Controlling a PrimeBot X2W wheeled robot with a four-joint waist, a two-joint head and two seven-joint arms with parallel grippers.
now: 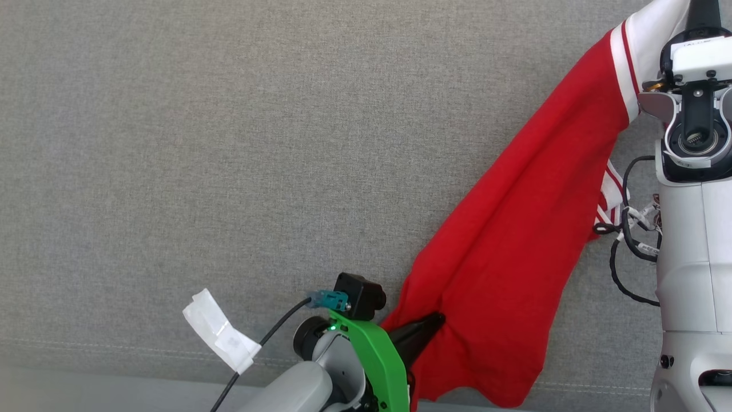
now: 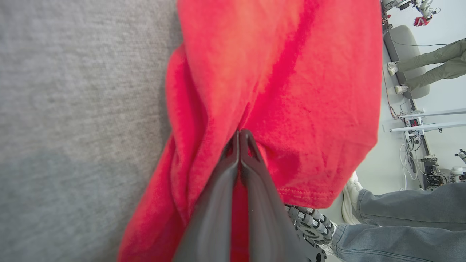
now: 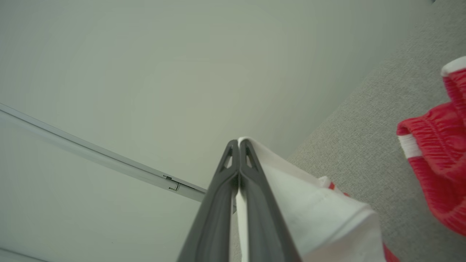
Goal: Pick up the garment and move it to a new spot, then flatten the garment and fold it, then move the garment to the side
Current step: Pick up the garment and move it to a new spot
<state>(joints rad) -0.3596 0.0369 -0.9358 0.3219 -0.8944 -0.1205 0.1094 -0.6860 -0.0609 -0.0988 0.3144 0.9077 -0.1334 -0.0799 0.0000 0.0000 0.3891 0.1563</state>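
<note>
Left gripper (image 1: 424, 331), lower centre of frame, clamps the garment (image 1: 514, 229); right gripper (image 3: 239, 142), fingers pressed together, grips its white edge.

I'm looking at what is probably a lab — cables (image 2: 407, 153) trailing across a pale floor (image 2: 378, 163), a bench meter (image 2: 415, 121) showing red digits, a person's legs (image 2: 433, 65) nearby.

In the head view the tips of the left gripper (image 1: 439, 319) show against the red garment, while the top edge cuts off the right gripper (image 1: 702, 11) and the white sleeve (image 1: 652, 28) just beside it.
</note>
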